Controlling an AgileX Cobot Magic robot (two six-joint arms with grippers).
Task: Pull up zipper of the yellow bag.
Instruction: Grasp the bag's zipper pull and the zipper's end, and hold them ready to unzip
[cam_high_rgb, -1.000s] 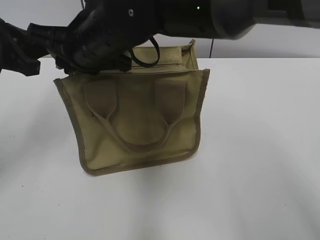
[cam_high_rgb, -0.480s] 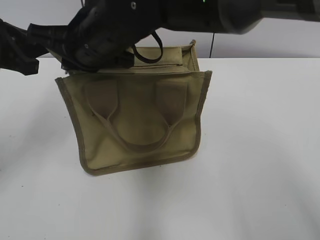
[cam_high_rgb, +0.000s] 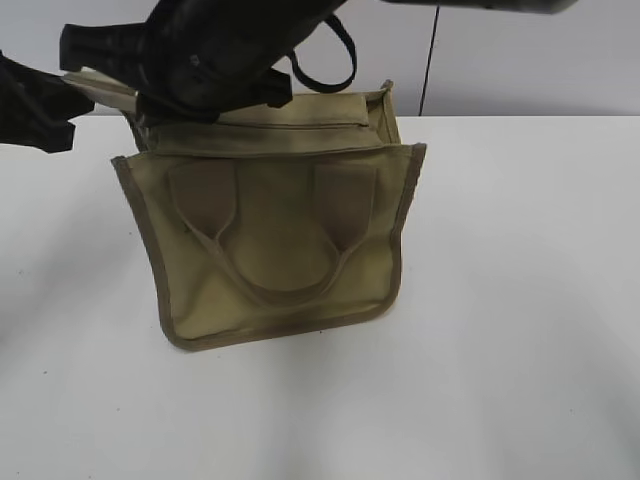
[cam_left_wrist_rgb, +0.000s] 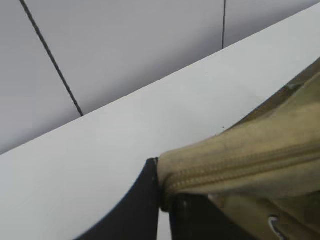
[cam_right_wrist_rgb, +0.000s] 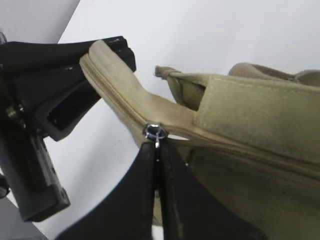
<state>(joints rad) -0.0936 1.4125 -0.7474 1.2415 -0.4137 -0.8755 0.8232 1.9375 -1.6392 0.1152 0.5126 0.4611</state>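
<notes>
Yellow bag (cam_high_rgb: 275, 240) stands upright on the white table (cam_high_rgb: 520, 300), a little left of the middle, with its loop handle (cam_high_rgb: 285, 270) facing the near side. The zipper (cam_right_wrist_rgb: 125, 102) runs along the top of the bag. At the far left corner the left gripper (cam_right_wrist_rgb: 107, 52) is closed on the end of the zipper tape and holds it stretched out to the left. The right gripper (cam_right_wrist_rgb: 157, 150) has its two fingers pressed together on the small silver pull tab (cam_right_wrist_rgb: 154, 133), near the left end of the zipper, close to the left gripper but apart from it.
</notes>
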